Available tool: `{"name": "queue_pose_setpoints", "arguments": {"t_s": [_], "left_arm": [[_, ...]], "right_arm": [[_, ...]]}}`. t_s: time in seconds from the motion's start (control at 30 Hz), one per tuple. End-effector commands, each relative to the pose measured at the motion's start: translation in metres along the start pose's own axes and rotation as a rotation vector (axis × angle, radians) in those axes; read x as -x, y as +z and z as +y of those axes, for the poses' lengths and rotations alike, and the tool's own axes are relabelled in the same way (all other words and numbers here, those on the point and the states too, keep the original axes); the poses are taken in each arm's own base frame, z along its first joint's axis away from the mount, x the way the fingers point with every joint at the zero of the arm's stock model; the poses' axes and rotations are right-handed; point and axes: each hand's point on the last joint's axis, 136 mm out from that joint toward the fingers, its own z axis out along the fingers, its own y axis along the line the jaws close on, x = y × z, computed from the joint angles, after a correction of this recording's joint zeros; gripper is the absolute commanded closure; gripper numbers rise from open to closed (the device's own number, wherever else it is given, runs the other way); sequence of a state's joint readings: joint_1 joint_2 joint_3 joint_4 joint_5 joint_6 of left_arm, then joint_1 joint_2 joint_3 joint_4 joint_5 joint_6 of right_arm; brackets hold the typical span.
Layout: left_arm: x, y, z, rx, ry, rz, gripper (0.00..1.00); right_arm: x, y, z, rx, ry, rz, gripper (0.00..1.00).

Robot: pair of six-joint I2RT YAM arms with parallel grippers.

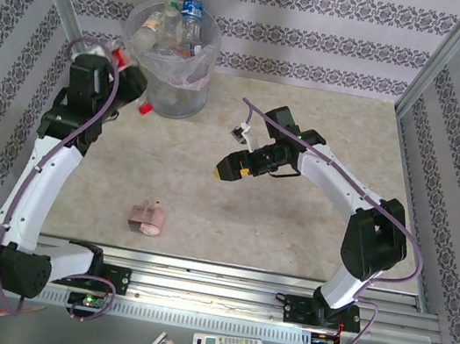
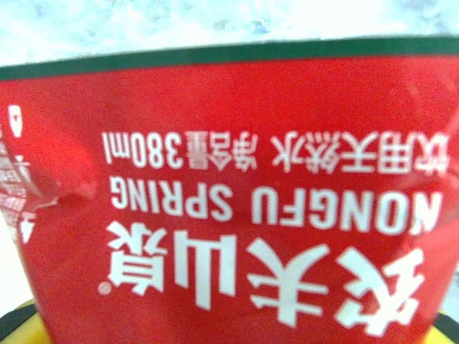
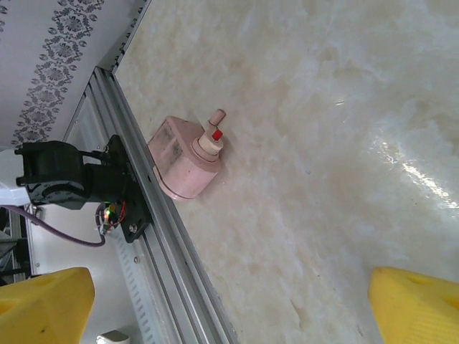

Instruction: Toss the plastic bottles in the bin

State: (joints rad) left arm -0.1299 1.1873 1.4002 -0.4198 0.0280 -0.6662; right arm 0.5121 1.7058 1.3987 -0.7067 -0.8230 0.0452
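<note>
Yellow fingertips [image 2: 13, 324] of the left gripper [image 1: 129, 79] peek out at the bottom corners of its wrist view. They pinch a red-label bottle [image 2: 237, 215] that sits right up against the camera, with its white writing upside down. Seen from above, this gripper is up beside the left side of the bin [image 1: 181, 97], close to its wall. The bin stands at the far left of the table [image 1: 306, 248] and has more plastic bottles in it. A blue-label bottle [image 1: 192, 12] pokes up past the rim. The right gripper [image 1: 229, 168] hangs over the middle of the table with its yellow fingers [image 3: 412, 304] spread wide. A small pink lumpy thing [image 1: 147, 218] lies near the front rail, well apart from both grippers
</note>
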Motion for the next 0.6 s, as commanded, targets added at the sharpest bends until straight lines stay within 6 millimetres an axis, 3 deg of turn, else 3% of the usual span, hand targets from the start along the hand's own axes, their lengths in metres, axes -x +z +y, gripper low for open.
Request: {"name": "queue_pose_setpoints", "arguments": {"t_s": [0.0,0.1,0.23,0.37,0.57], "left_arm": [[0.064,-0.016,-0.076,-0.169,0.249,-0.249,0.57],[0.087,-0.028,-0.141,-0.332,0.401,-0.378,0.58],[0.106,-0.048,-0.198,-0.492,0.536,-0.587,0.58],[0.118,-0.05,-0.223,-0.559,0.593,-0.69,0.59],[0.127,-0.038,-0.235,-0.559,0.618,-0.731,0.6]], "right_arm": [[0.01,-0.007,0.001,-0.017,-0.03,-0.026,0.02],[0.01,-0.008,0.002,-0.017,-0.031,-0.031,0.02],[0.01,-0.01,0.003,-0.02,-0.033,-0.037,0.02],[0.009,-0.011,0.003,-0.026,-0.032,-0.04,0.02],[0.007,-0.014,0.002,-0.038,-0.027,-0.045,0.02]]}}
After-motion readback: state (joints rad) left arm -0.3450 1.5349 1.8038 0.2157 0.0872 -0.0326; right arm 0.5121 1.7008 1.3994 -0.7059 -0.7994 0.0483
